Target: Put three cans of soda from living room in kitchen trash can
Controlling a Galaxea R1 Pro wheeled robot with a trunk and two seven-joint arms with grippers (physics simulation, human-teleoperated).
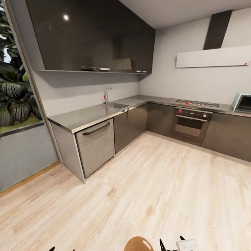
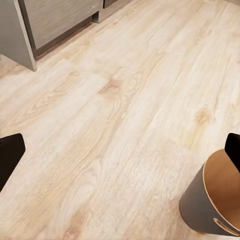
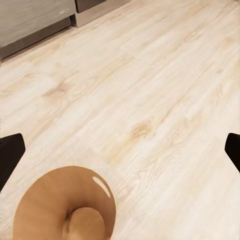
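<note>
I am in the kitchen. The tash can [image 1: 138,244], a small dark grey bucket with a tan inside, stands on the wood floor at the head view's bottom edge, between my arms. The left wrist view has it [image 2: 212,200] just beside one fingertip of my left gripper [image 2: 121,152], which is open over bare floor. My right gripper [image 3: 121,152] is also open, and the tash can [image 3: 65,205] gapes below it. A rounded tan shape sits inside; I cannot tell what it is. The cans of soda are out of view.
An L-shaped run of dark cabinets with a grey countertop [image 1: 87,116] lines the far walls, with a sink [image 1: 116,104], a dishwasher front [image 1: 96,146], an oven [image 1: 191,123] and a hob. A glass door [image 1: 17,104] is at the left. Light wood floor [image 1: 157,181] stretches ahead.
</note>
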